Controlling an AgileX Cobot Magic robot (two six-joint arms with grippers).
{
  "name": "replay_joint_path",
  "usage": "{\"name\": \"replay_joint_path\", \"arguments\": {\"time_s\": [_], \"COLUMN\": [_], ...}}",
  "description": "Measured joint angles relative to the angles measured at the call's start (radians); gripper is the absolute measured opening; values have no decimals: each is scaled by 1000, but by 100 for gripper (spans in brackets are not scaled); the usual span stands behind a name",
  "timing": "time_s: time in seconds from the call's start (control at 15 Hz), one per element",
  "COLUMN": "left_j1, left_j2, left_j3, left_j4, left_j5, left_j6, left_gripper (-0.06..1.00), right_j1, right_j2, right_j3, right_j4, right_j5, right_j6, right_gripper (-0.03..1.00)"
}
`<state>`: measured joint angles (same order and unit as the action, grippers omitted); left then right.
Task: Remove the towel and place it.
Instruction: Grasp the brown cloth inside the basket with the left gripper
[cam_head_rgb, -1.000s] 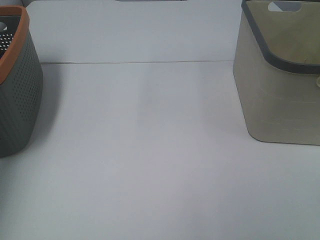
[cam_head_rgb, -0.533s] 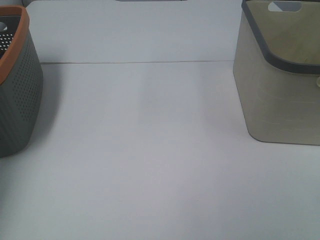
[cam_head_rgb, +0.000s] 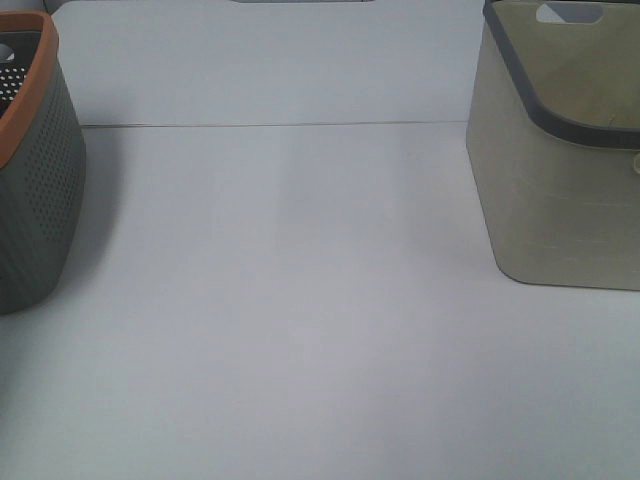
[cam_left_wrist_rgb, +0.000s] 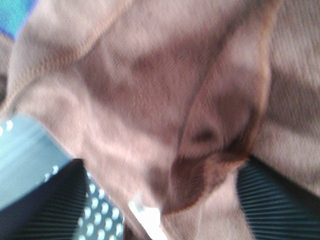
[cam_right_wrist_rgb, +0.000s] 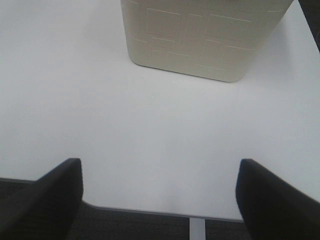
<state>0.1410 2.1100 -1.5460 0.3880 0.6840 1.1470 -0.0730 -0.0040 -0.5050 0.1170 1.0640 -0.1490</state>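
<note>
left gripper (cam_left_wrist_rgb: 161, 197) spread wide against the towel (cam_left_wrist_rgb: 150, 90) inside the grey basket (cam_head_rgb: 40, 200), apparently not pinching yet; right gripper (cam_right_wrist_rgb: 160, 192) open, empty. lifting out and placing remain.

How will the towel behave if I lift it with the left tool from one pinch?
Probably floppy: the towel lies in deep folds, so it should sag and drape below the left tool. Its plush nap likely grips well rather than slipping. A trailing hemmed edge may drag on the perforated basket.
</note>
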Motion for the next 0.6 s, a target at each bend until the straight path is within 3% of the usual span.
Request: {"name": "replay_joint_path", "arguments": {"time_s": [0.6], "left_j1": [-23], "left_j2": [12], "left_j3": [0], "left_j4": [-37], "left_j5": [78], "left_j6": [0], "left_gripper": [41], "right_j1": [0], "right_j2": [0], "right_j3": [0], "right_j4": [0], "right_j5": [0], "right_j6": [0], "right_gripper": [73]}}
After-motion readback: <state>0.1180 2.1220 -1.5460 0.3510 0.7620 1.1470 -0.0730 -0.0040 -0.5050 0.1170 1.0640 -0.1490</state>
